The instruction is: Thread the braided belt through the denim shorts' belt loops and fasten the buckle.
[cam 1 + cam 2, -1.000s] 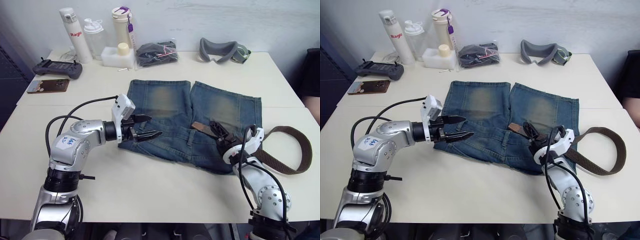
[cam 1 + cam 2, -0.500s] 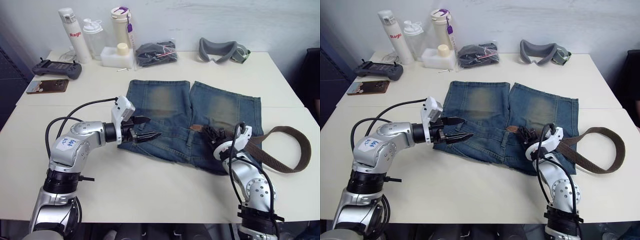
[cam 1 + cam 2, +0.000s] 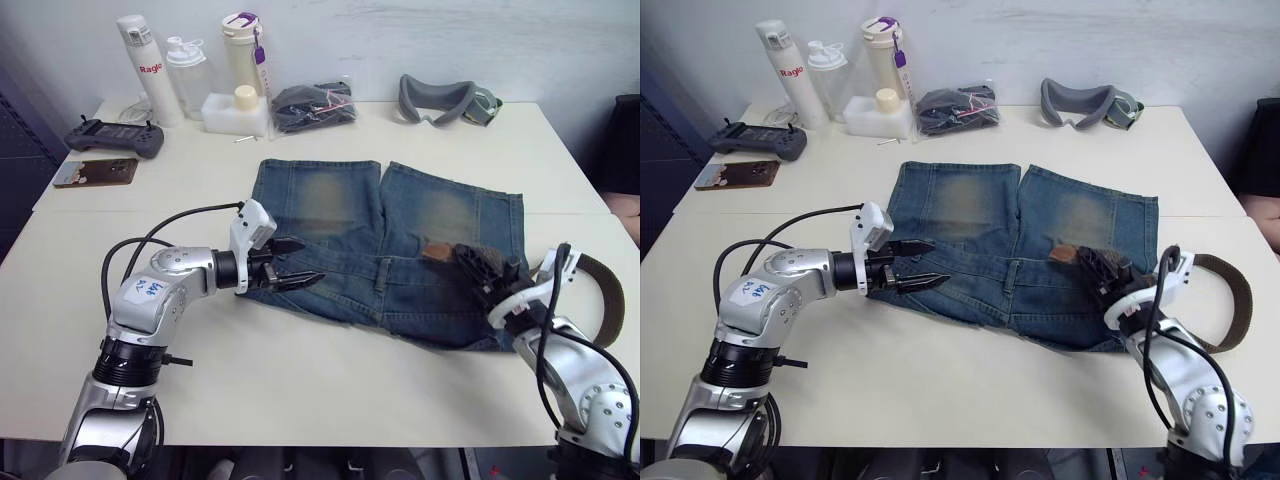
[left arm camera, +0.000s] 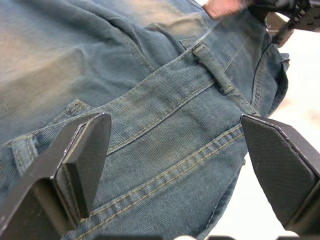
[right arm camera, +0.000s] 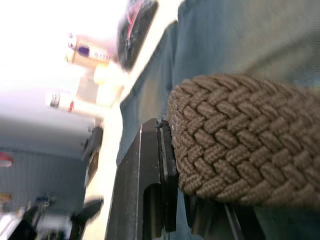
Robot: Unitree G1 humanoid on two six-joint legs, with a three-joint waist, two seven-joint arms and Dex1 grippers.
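Table [image 3: 300, 380]: R gripper [image 3: 478, 266] clamps braided belt [image 5: 235, 150]; L gripper [image 3: 297, 265] agape.

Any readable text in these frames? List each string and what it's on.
"Raglo": red lettering on the tall white bottle at the back left of the table.
Handwritten blue marks on the white sticker on the left arm: too small to read.
The cup with the purple lid, the phone and the controller: no legible text.
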